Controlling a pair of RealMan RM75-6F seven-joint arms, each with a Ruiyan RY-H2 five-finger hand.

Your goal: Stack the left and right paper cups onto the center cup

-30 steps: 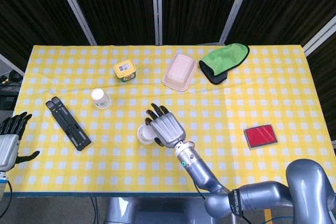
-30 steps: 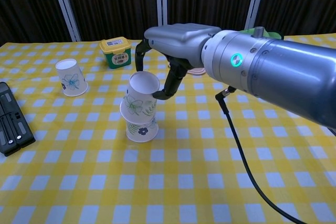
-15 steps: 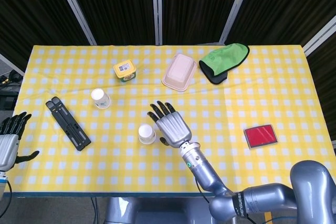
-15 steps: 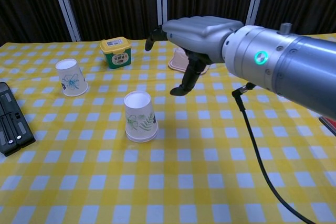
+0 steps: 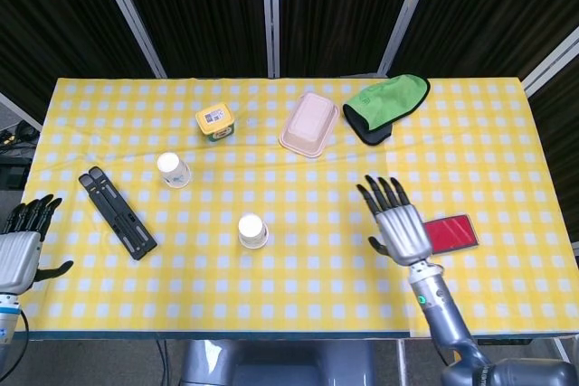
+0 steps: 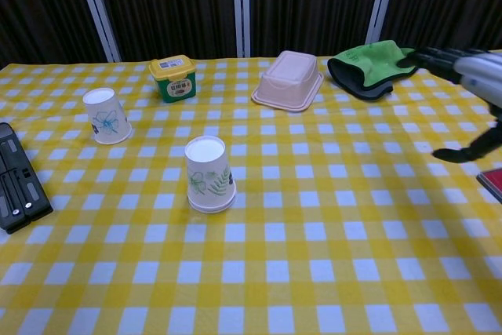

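Note:
Two paper cups nest upside down as one stack (image 5: 252,230) (image 6: 209,174) at the middle of the yellow checked table. Another upside-down paper cup (image 5: 172,169) (image 6: 107,115) stands alone further left and back. My right hand (image 5: 400,223) (image 6: 464,76) hovers open with its fingers spread, well to the right of the stack and beside a red card (image 5: 450,233). My left hand (image 5: 22,241) is open at the table's left front corner, off the cloth, seen only in the head view.
A black folding stand (image 5: 118,212) (image 6: 13,186) lies at the left. At the back are a yellow-green tub (image 5: 215,121) (image 6: 174,77), a pink lidded box (image 5: 309,124) (image 6: 288,79) and a green mitt (image 5: 386,107) (image 6: 367,68).
My right hand let go of the cup it set on the center cup, which slid down fully, then the hand swung far right. The left hand barely moved.

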